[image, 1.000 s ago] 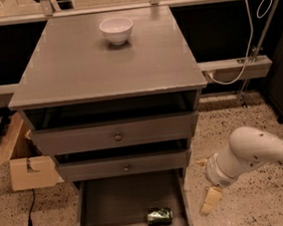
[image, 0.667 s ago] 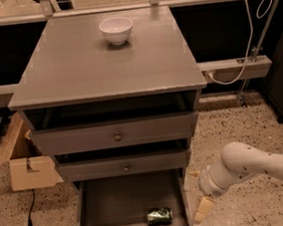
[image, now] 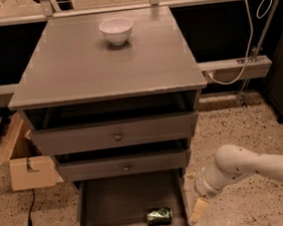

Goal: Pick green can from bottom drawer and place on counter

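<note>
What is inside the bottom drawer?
A green can lies near the front of the bottom drawer. Its back is covered by the drawer above. The hand is outside, on its right.

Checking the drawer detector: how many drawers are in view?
3, stacked under the counter: top drawer, knobbed; middle drawer, knobbed, below it; bottom drawer pulled out, holding the green can. The gripper hangs beside its right wall.
</note>
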Available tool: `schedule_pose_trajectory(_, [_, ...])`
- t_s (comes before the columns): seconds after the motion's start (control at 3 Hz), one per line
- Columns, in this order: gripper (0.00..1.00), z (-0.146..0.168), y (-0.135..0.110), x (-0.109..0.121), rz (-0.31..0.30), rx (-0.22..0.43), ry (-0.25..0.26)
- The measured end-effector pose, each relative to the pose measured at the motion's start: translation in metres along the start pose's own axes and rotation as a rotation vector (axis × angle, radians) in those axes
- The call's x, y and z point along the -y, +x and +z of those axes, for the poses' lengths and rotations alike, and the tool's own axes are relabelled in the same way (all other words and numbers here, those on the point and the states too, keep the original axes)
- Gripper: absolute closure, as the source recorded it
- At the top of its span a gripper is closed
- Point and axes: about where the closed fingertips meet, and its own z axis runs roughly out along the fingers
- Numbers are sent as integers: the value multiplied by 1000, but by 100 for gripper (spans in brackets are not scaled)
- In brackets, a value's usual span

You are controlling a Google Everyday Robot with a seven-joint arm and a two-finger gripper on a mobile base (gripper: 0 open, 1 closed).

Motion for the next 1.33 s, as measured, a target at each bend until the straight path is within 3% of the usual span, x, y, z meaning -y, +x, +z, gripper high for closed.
schedule_pose_trajectory(0.33, [0,55,10,22,-22,10,-16])
schedule_pose_trajectory(0.67, [0,119,22,31,-44,50,-70])
schedule_pose_trajectory(1.0, [0,168,31,37,-51,92,-93])
schedule_pose_trajectory(1.33, [0,195,39,47,-32,133,-72])
